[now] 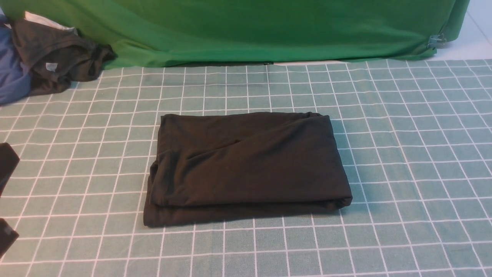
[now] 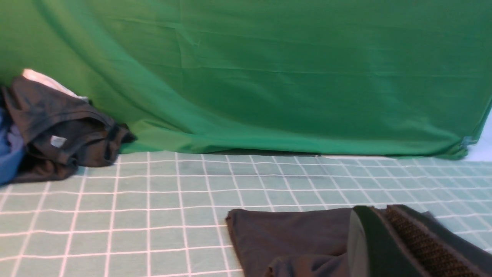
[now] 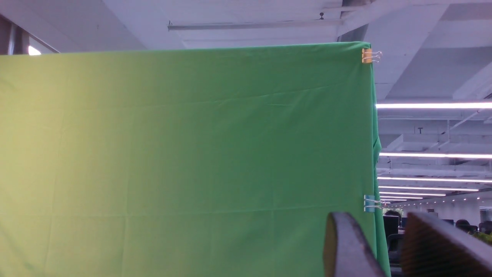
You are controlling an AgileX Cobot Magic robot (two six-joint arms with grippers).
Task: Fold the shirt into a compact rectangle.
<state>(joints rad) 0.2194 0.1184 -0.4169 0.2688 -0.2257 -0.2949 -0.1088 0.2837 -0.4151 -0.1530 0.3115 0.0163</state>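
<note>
The black shirt (image 1: 246,165) lies folded into a rectangle in the middle of the checked cloth, its print hidden. The left wrist view shows its far corner (image 2: 284,234) behind my left gripper (image 2: 378,209), whose fingers are pressed together with nothing between them. Dark parts of my left arm (image 1: 7,165) show at the left edge of the front view, apart from the shirt. My right gripper (image 3: 378,221) is raised and faces the green backdrop. It is open, with an empty gap between its fingers, and out of the front view.
A dark grey garment (image 1: 57,57) with a small white tag lies on a blue garment (image 1: 11,73) at the back left. A green backdrop (image 1: 246,30) closes the far side, clipped (image 1: 436,40) at the right. Green checked cloth (image 1: 415,154) covers the table.
</note>
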